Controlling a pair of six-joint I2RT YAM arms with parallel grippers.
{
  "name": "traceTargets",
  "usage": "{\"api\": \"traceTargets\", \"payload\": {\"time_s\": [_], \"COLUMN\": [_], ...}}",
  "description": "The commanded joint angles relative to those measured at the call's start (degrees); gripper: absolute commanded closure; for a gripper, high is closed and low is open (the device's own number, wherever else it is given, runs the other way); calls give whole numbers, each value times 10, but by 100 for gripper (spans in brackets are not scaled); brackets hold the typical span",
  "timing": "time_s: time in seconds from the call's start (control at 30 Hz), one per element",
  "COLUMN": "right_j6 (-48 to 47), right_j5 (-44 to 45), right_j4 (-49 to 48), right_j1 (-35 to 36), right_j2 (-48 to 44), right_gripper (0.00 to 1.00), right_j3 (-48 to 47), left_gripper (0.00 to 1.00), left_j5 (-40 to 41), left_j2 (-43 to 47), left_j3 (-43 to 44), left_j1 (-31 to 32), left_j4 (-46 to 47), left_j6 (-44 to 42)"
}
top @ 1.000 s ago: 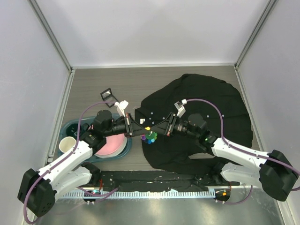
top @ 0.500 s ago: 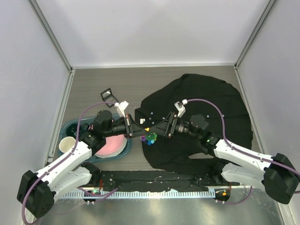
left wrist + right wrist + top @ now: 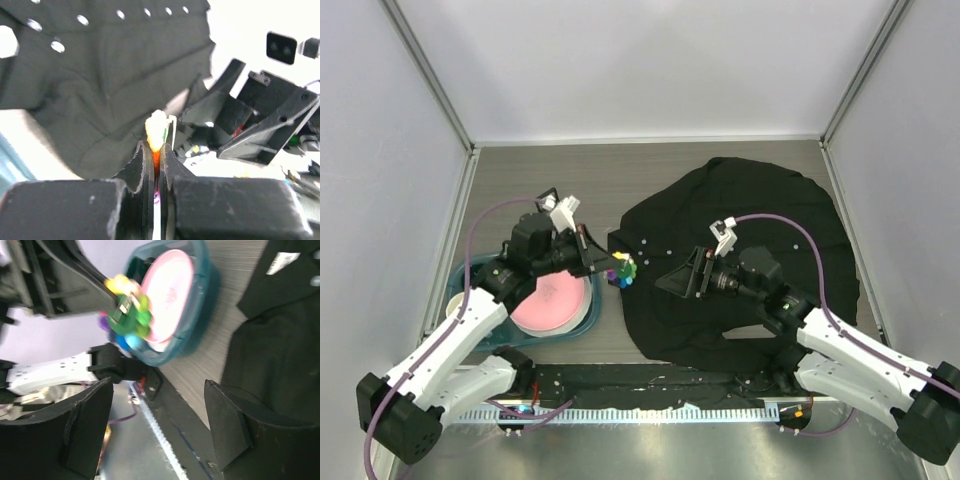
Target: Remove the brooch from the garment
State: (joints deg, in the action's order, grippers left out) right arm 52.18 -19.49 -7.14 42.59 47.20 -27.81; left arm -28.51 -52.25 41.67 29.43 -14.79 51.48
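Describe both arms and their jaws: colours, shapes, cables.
The left arm and right arm match: white shells on the long links, black joint housings and bases. A purple cable loops along each, ending at a small white connector near the wrist. The jaws are matt black and wedge-shaped, with flat inner faces. No lettering is readable.

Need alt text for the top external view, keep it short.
Seen from above, the left gripper pinches the multicoloured brooch at the left edge of the black garment. The right gripper sits open over the garment beside it. A teal basin holding a pink plate lies further left.
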Motion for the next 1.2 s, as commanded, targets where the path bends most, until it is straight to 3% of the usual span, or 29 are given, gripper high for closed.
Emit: {"api": "traceTargets", "payload": {"time_s": [0.0,0.2,0.37,0.7,1.17], "right_j6": [-97,-146,-163,-172,-168], "right_j5": [56,77,74,49,43], "right_j4": [98,144,147,164,164], "right_j1": [-14,-24,-36,-63,-70], "right_j2": [-12,-3,-1,-18,-29], "right_gripper": [21,21,21,21,21], "right_j3": [-40,-65,-70,-66,-55], "left_gripper": [100,100,100,100,100], "left_j5": [208,460,565,671,764], "left_j2": [-31,-169,-308,-529,-698], "left_j3": [124,307,418,568,642], "left_j1": [-9,-10,-10,-9,-11], "left_j4": [-231,-395,-405,-379,-309], "left_j6": [-137,-231,-334,-464,-532]}}
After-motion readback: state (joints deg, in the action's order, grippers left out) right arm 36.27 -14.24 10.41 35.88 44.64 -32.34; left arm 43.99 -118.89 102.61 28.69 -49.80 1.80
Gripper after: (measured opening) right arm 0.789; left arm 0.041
